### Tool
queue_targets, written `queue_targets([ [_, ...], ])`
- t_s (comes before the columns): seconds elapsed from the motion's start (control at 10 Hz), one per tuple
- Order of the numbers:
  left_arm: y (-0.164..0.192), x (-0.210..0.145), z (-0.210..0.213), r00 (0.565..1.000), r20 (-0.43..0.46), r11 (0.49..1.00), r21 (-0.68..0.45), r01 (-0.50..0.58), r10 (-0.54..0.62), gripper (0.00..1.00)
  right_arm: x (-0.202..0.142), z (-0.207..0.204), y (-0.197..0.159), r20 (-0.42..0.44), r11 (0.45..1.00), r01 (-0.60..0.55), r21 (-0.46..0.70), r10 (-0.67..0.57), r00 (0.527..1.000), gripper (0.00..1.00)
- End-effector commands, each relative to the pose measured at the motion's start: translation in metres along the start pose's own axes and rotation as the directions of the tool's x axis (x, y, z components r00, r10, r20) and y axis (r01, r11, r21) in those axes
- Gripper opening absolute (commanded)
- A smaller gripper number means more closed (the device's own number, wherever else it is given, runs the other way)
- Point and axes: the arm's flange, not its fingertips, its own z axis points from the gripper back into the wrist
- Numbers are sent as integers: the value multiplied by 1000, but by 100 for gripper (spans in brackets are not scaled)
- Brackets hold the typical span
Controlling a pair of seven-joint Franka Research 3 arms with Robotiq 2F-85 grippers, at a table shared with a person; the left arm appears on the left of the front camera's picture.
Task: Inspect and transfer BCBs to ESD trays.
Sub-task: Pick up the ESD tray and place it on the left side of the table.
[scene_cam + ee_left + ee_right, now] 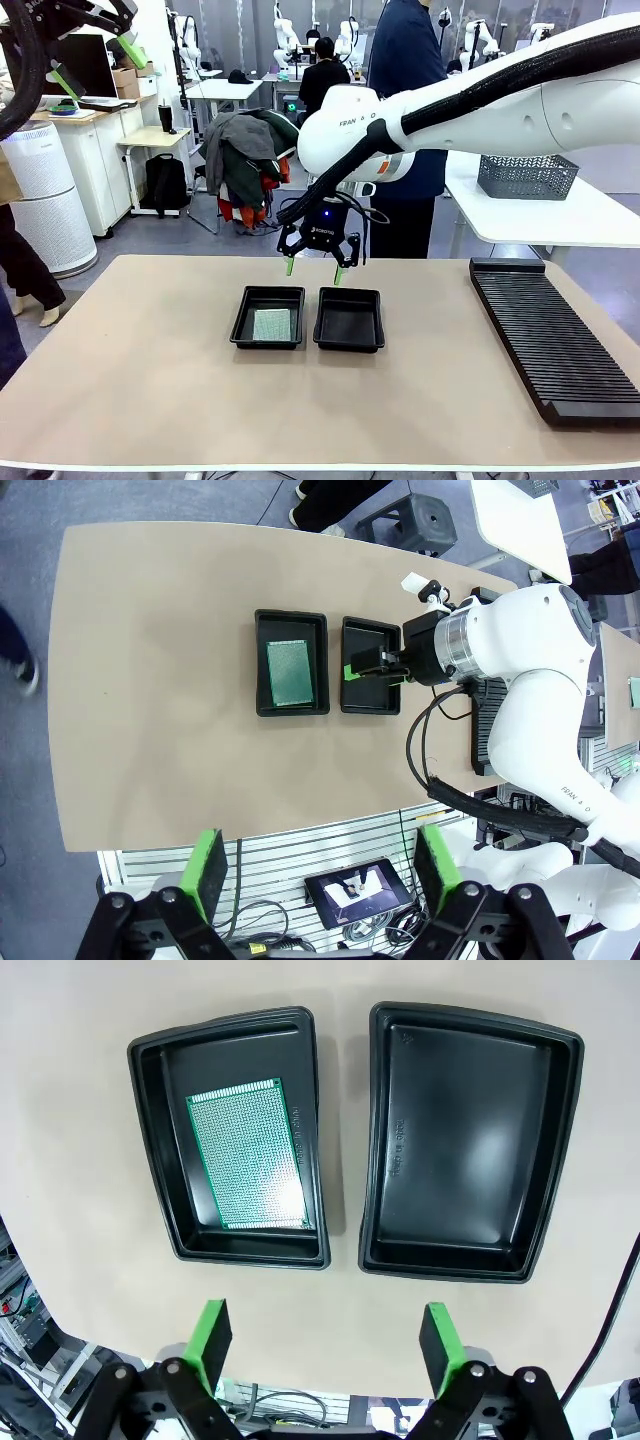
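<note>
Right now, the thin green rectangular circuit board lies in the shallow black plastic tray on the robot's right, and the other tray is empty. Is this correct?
Not quite: the thin green rectangular circuit board lies in the shallow black plastic tray on the robot's left, as the front view shows. The other black tray is indeed empty.

Across the table in the front view, the right arm [480,90] blocks part of the person [405,50] standing at the far side, whose upper body runs off the top edge. The slotted rack [550,340] is cut by the right edge, and the left gripper [97,63] is clipped in the top-left corner. From the left wrist, the right gripper [372,672] covers the middle of the right-hand tray [370,698], and raised lettering [398,1145] on that tray's wall is too small to read.
</note>
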Motion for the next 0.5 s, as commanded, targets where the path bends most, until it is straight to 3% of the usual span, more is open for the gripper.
queue_targets([
  [0.0,1,-1,-2,1000,-3,1000,1,8,-8,100,-1,-1,0,-6,1000,3,3,-3,1000,100],
  [0.4,1,-1,-2,1000,-3,1000,1,8,-8,100,-1,-1,0,-6,1000,3,3,-3,1000,100],
])
